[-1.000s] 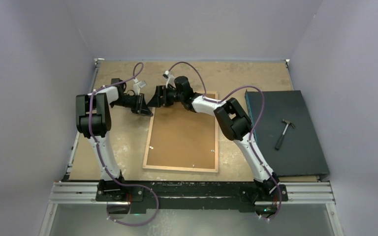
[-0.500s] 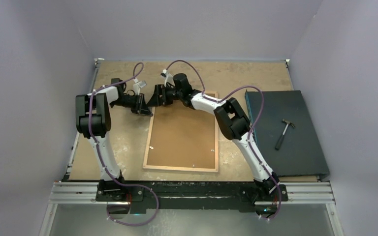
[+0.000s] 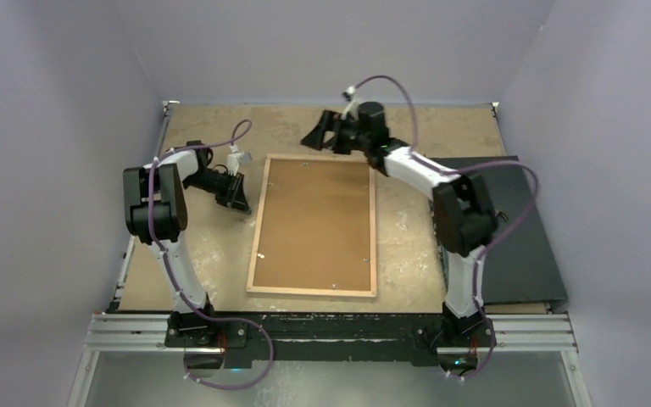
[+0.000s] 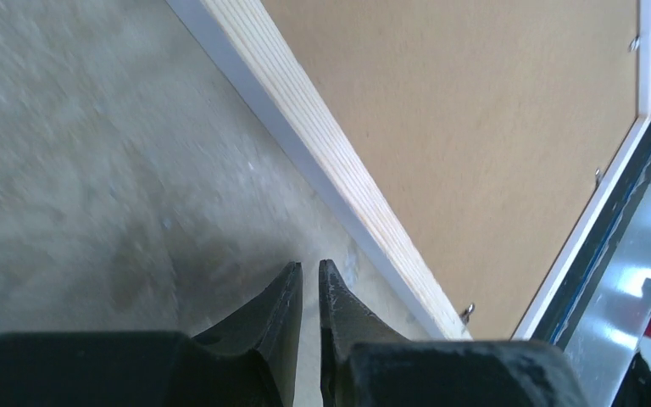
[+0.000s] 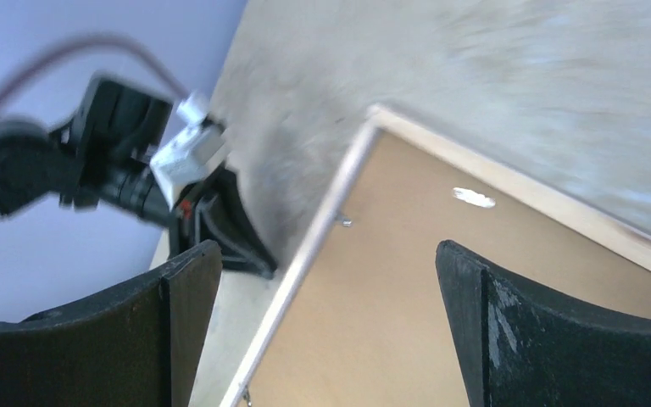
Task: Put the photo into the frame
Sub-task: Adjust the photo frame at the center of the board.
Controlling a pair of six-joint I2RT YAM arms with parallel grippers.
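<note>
The frame [image 3: 258, 229] lies back-up in the middle of the table, its light wood rails around a plain brown backing board [image 3: 314, 225]. The photo is hidden. My left gripper [image 3: 241, 198] hangs low over the bare table just left of the frame's left rail [image 4: 339, 170]; its jaws are shut, with nothing between them [image 4: 309, 267]. My right gripper [image 3: 315, 136] hovers beyond the frame's far edge. It stands wide open and empty [image 5: 322, 250], looking down on the far left corner of the frame [image 5: 364, 127] and the board [image 5: 390, 322].
A dark flat mat [image 3: 521, 254] lies along the table's right side, partly under the right arm. Small metal tabs [image 4: 468, 312] stick out along the frame's inner edge. A metal rail [image 3: 331, 326] runs along the near edge. Walls close in on three sides.
The right arm has swung away from the frame's far left corner, to the right and farther back, and its jaws have opened wider. The left gripper has drawn back slightly from that corner.
</note>
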